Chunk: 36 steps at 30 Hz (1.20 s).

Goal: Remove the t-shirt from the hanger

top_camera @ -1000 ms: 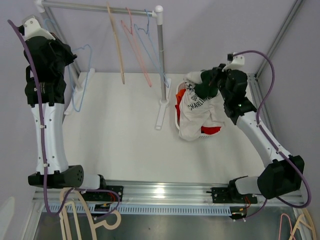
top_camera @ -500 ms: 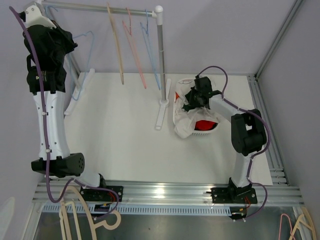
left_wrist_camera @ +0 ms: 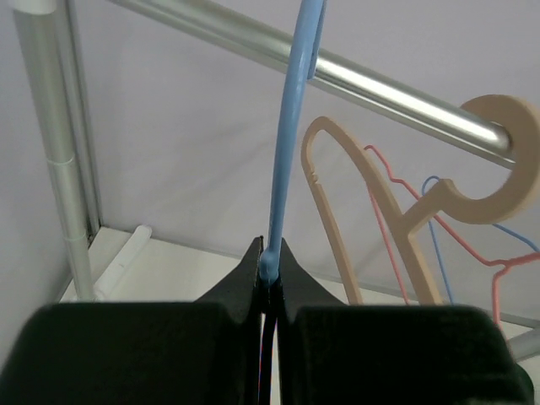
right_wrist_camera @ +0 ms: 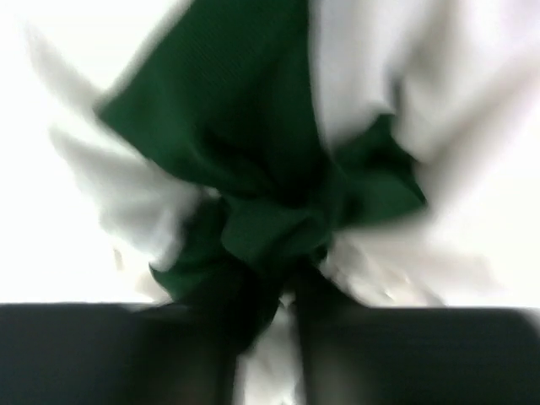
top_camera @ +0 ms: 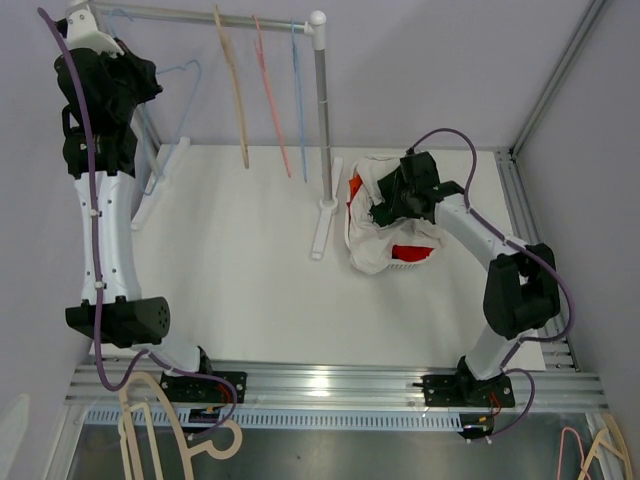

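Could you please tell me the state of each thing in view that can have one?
Light blue plastic hanger: bare, clamped in the left gripper.
White t-shirt with green trim: off the hanger, crumpled over the white basket.
Right gripper: on the t-shirt, jaws too blurred to judge.
Tan wooden hanger, pink wire hanger, blue wire hanger: bare, hanging on the silver metal rail.

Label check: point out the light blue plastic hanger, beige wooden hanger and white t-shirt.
light blue plastic hanger [left_wrist_camera: 287,169], left wrist view, its thin bar.
beige wooden hanger [left_wrist_camera: 481,207], left wrist view, its hook.
white t-shirt [top_camera: 365,245], top external view, its lower left fold.
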{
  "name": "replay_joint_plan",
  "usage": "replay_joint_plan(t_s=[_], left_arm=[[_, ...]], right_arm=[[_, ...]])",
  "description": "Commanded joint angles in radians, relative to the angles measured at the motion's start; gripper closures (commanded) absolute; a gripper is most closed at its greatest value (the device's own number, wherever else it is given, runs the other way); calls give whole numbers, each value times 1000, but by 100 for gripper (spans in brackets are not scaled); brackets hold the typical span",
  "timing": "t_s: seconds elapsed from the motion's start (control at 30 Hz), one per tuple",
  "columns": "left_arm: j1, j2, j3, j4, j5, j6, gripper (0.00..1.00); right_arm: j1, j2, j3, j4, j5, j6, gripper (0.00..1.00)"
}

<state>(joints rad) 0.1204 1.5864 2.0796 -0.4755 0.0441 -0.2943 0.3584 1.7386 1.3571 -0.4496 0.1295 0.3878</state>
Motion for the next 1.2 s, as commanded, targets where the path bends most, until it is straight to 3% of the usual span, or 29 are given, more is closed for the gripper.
replay_joint_plan(t_s=[0.0, 0.3, 0.37, 0.4, 0.73, 0.9, 1.17], left_arm=[[10, 1, 16, 116, 115, 26, 99], [10, 35, 52, 184, 264, 23, 99], [10, 79, 120, 161, 296, 21, 99], [9, 95, 134, 138, 303, 21, 99], [-22, 230, 260, 126, 185, 86, 99], [-87, 254, 264, 158, 15, 199, 99], [-145, 288, 269, 156, -39, 242, 99]], right_arm=[[-6, -80, 49, -158, 74, -24, 57], [-13, -220, 42, -196, 88, -29, 49], [-12, -269, 54, -204, 93, -33, 31], [-13, -290, 63, -204, 102, -33, 27], [-7, -594, -13, -49, 81, -49, 24], [-9, -619, -21, -64, 82, -53, 24], [-10, -649, -50, -64, 76, -52, 24]])
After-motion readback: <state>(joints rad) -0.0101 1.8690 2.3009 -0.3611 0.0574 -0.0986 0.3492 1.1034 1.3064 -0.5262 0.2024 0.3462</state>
